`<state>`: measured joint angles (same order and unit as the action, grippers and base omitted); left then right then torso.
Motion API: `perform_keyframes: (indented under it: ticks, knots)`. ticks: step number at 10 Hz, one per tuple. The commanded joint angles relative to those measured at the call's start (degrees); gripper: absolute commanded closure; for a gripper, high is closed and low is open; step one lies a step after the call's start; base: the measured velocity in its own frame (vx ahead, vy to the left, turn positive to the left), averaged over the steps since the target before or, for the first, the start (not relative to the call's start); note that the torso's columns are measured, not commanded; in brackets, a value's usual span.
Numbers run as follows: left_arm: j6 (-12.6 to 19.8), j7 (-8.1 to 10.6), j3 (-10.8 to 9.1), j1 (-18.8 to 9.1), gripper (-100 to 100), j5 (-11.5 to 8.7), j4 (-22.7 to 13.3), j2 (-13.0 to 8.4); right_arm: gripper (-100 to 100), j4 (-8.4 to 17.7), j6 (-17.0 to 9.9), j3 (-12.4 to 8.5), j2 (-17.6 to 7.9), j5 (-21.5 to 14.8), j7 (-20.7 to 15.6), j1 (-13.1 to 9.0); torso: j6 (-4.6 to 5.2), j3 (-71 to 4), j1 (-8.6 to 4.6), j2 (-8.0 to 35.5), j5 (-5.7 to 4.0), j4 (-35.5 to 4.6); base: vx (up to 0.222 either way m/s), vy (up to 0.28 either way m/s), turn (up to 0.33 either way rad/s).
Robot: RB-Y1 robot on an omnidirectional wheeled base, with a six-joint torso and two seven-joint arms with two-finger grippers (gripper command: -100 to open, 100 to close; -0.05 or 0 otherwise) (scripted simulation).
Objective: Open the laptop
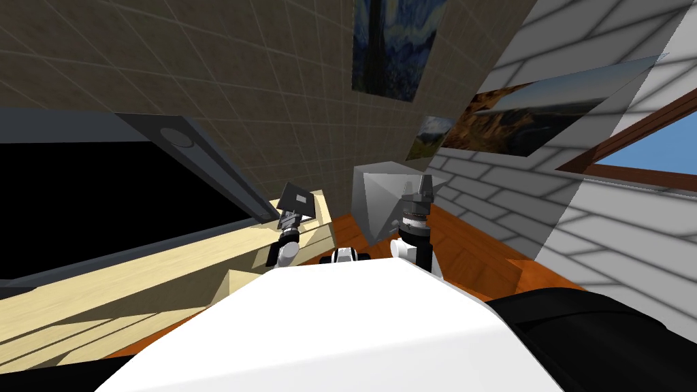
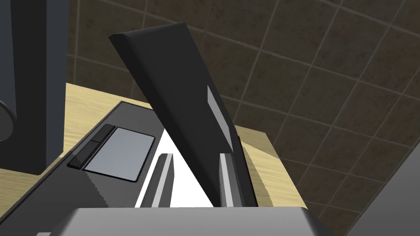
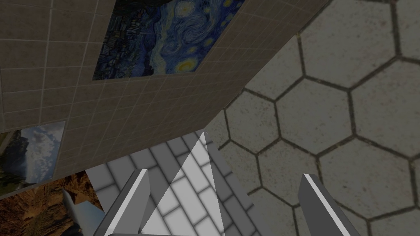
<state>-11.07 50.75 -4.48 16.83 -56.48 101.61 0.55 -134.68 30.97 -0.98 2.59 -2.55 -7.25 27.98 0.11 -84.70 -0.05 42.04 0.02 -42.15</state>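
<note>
— Two things are asked: how are the jaws set, and where is the laptop (image 2: 94, 188) found?

— The left gripper (image 2: 196, 156) is seen narrowed on the dark lid (image 2: 176, 94), an edge of which is taken between the fingers (image 2: 162, 180). The lid is raised partway and tilted over the base. The laptop is set at the end of the light wooden desk (image 2: 270, 159), near its corner. The right gripper (image 3: 224, 173) is held with its jaws wide and nothing between them, raised beside a grey box (image 1: 381, 197), well apart from the laptop.

— What is noted around the lid?

— A grey touchpad (image 2: 119, 153) is exposed on the base, near the fingers. A tall dark grey slab (image 2: 33, 82) is stood on the desk just beside the base. A brown tiled wall (image 2: 328, 82) is seen behind the lid.

— What room is left at the edges?

— A bare strip of desk is left between the lid and the desk's end edge. How near the wall stands to the lid cannot be told.
</note>
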Motion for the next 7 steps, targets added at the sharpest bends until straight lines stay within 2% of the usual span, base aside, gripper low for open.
perform_keyframes:
  ticks: [1, 2, 3, 4, 5, 6, 7]
  knots:
    - [-3.88, 2.01, 1.67, -2.12, 100, -1.3, -4.02, 0.02, 0, 0.0, 0.0, 0.0, 0.0, 0.0, 0.0, 0.01, -0.06, -0.03, -0.04, -0.04, -0.01, 0.03, -0.053, 0.074, -0.057]
    - [-3.88, 2.01, 1.67, -2.12, 100, -1.3, -4.37, 0.02, 0, 0.0, 0.0, 0.0, 0.0, 0.0, 0.0, 0.0, 0.01, -0.03, 0.03, -0.04, 0.04, 0.05, -0.046, 0.057, -0.048]
    - [-6.37, 3.41, 2.77, -3.56, 100, -2.21, -6.48, -0.04, 0, 0.0, 0.0, 0.0, 0.0, 0.0, 0.0, 0.0, -0.03, -0.04, 0.03, -0.06, 0.03, 0.05, -0.051, 0.068, -0.046]
    - [-6.37, 3.41, 2.77, -3.56, 100, -2.21, -6.97, -0.04, 0, 0.0, 0.0, 0.0, 0.0, 0.0, 0.0, 0.0, 0.03, -0.05, 0.11, -0.09, 0.07, 0.06, -0.039, 0.058, -0.049]
    - [-8.87, 4.8, 3.86, -4.99, 100, -3.12, -9.09, -0.11, 0, 0.0, 0.0, 0.0, 0.0, 0.0, 0.0, 0.01, -0.02, -0.06, 0.09, -0.11, 0.08, 0.09, -0.051, 0.066, -0.069]
    - [-8.87, 4.8, 3.86, -4.99, 100, -3.12, -9.56, -0.11, 0, 0.0, 0.0, 0.0, 0.0, 0.0, 0.0, 0.0, 0.09, -0.08, 0.12, -0.15, 0.12, 0.11, -0.046, 0.058, -0.052]
    - [-11.36, 6.2, 4.95, -6.43, 100, -4.03, -11.64, -0.17, 0, 0.0, 0.0, 0.0, 0.0, 0.0, 0.0, 0.01, 0.01, -0.08, 0.07, -0.14, 0.1, 0.13, -0.051, 0.068, -0.057]
